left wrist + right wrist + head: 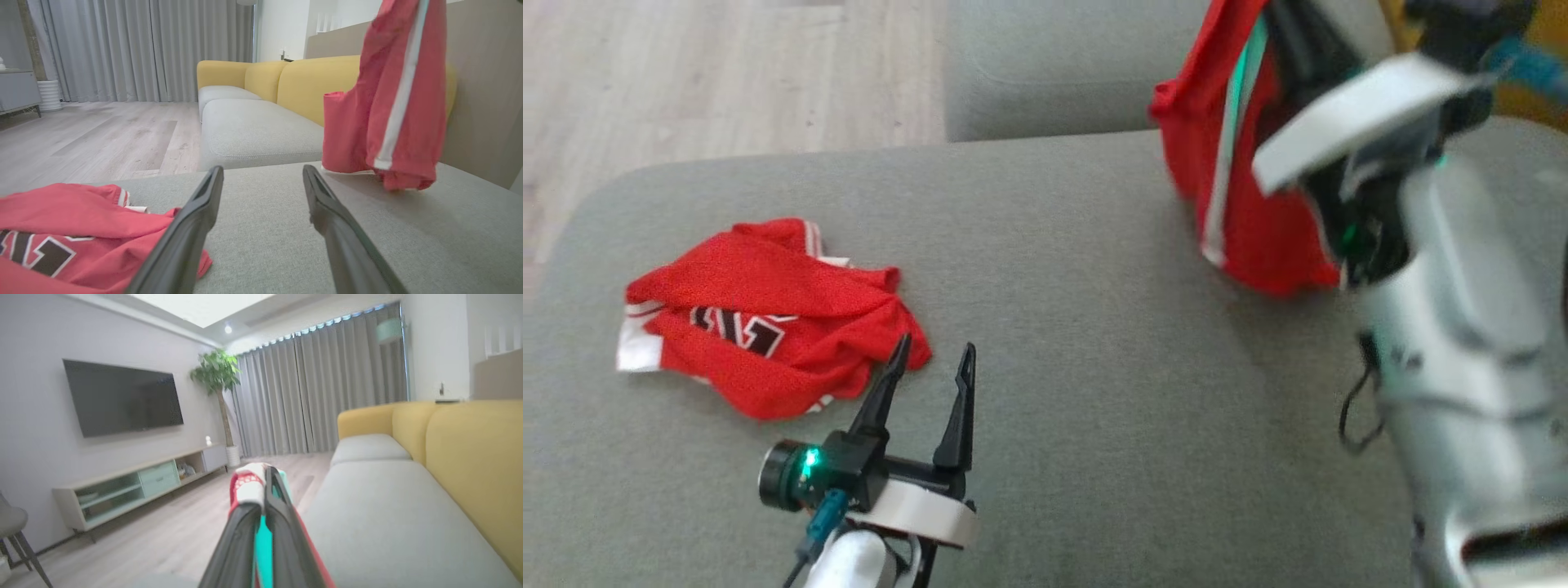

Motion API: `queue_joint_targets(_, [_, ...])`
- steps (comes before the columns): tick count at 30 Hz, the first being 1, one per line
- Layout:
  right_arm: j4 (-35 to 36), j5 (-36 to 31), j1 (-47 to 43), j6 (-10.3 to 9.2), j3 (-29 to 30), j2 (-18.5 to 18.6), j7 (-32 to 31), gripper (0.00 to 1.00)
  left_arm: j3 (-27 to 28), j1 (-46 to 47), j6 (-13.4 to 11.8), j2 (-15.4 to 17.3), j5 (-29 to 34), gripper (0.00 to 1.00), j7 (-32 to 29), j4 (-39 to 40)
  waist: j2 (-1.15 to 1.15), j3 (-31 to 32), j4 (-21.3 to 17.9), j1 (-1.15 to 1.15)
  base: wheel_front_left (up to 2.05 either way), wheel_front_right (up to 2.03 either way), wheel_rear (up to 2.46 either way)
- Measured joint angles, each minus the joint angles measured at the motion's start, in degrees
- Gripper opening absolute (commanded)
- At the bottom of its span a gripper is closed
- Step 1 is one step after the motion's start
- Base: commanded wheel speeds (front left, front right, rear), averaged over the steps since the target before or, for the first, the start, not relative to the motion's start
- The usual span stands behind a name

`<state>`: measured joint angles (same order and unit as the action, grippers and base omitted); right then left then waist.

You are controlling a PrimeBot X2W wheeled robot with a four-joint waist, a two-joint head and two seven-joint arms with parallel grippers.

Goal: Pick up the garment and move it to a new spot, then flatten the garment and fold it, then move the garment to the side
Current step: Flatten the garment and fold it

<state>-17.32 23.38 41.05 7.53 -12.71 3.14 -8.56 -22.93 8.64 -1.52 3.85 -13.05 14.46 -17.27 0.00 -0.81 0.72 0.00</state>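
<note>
A red garment [1233,188] with a white side stripe hangs off the grey cushion [1094,343] at the back right, its lower hem just touching the surface. My right gripper [263,486] is shut on its top edge, red and white cloth [249,486] bunched between the fingers. The left wrist view shows the same garment [392,94] dangling. A second red garment [768,314] with black lettering lies crumpled at the left. My left gripper [934,347] stands open and holds nothing, just right of that heap [61,228], low over the cushion.
Another grey seat [1054,65] lies beyond the cushion, with yellow backrests [310,81] to its right. Wooden floor [727,73] runs along the far left. My pale right forearm [1445,327] rises along the right edge. A TV [122,396] and low console [135,490] stand across the room.
</note>
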Motion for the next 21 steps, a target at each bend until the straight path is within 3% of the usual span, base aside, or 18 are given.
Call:
queue_joint_targets(5, [-9.45, 1.11, 12.12, 0.00, 4.66, 0.22, 6.99, 0.00, 0.26, -0.99, -0.47, -0.34, -0.01, 1.00, -0.01, 0.13, 0.00, 1.25, 2.58, 0.00, 0.00, 0.00, 0.00])
queue_joint_targets(9, [-15.03, -4.02, 14.85, 0.00, 12.12, 0.32, 9.57, 0.00, 1.19, -1.41, -0.57, -0.35, -0.01, 1.00, -0.01, 0.80, 0.00, 1.28, 2.52, -0.01, 0.00, 0.00, 0.00])
queue_joint_targets(12, [-18.18, -8.78, 7.15, 0.00, 19.74, 0.43, 8.33, 0.00, 2.10, -1.66, -0.54, -0.44, 0.02, 1.00, 0.00, 1.04, 0.00, 0.18, 1.54, 0.00, 0.00, 0.00, 0.00])
queue_joint_targets(13, [-18.18, -8.78, 7.15, 0.00, 19.74, 0.43, 8.33, 0.00, 2.10, -1.66, -0.54, -0.44, 0.02, 1.00, 0.00, 1.04, 0.00, 0.18, 1.54, 0.00, 0.00, 0.00, 0.00])
queue_joint_targets(21, [-18.63, -21.56, -16.60, 0.00, 36.55, 0.76, 3.76, 0.00, 2.18, -0.37, 0.09, -0.57, 1.03, 1.00, -0.01, 1.07, 0.00, -2.95, -0.38, 0.00, 0.00, 0.00, 0.00])
